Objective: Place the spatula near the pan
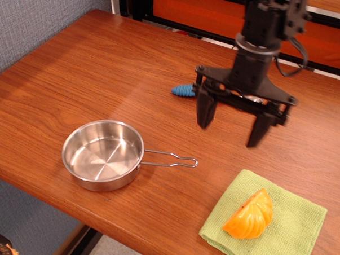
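My gripper (pixel 233 126) is spread wide, holding nothing, hanging in front of the spatula (pixel 184 91); only its blue handle end shows left of my fingers; pan (pixel 103 154) sits near the table's (pixel 76 72) front edge, well apart from it; orange piece (pixel 249 214) on green cloth (pixel 289 237).

Small round shiny steel pan (pixel 103 154) with low sides, upright and empty on the wooden surface (pixel 93 73) near its front edge; thin looped wire handle pointing right. Farther back and well apart, spatula (pixel 184 91) lying flat: only the ribbed blue handle end showing, left of the pincer (pixel 232 122), the rest hidden behind it
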You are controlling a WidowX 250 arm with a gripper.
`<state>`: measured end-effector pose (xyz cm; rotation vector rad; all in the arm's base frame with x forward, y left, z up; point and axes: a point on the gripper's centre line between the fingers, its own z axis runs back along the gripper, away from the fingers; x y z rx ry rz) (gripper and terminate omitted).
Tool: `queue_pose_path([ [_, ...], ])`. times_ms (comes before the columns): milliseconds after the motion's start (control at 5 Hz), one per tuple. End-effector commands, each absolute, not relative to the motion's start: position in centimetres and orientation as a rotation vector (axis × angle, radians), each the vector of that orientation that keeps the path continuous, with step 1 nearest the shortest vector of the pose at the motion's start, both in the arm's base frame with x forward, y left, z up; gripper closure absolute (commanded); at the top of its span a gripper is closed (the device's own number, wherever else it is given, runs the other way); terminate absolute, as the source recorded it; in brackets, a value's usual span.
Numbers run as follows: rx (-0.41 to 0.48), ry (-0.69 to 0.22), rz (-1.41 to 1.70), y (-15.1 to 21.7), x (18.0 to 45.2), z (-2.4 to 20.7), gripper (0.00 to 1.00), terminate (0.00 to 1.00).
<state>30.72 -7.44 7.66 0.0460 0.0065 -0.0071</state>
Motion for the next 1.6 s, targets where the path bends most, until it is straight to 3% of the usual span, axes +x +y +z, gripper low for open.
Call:
queue_pose_path([
  [0,0.116,-0.104,-0.5,-5.2,36.5,7.8,0.0,0.0],
  [200,0.142,-0.213,-0.693,-4.4,37.7,7.9,0.0,0.0],
  [400,0.094,-0.219,-0.794,-3.1,38.8,7.8,0.0,0.0],
  [800,0.116,-0.182,-0.871,-2.1,41.6,7.3,0.0,0.0],
  [1400,0.125,-0.111,-0.88,-2.3,42.4,4.1,0.0,0.0],
])
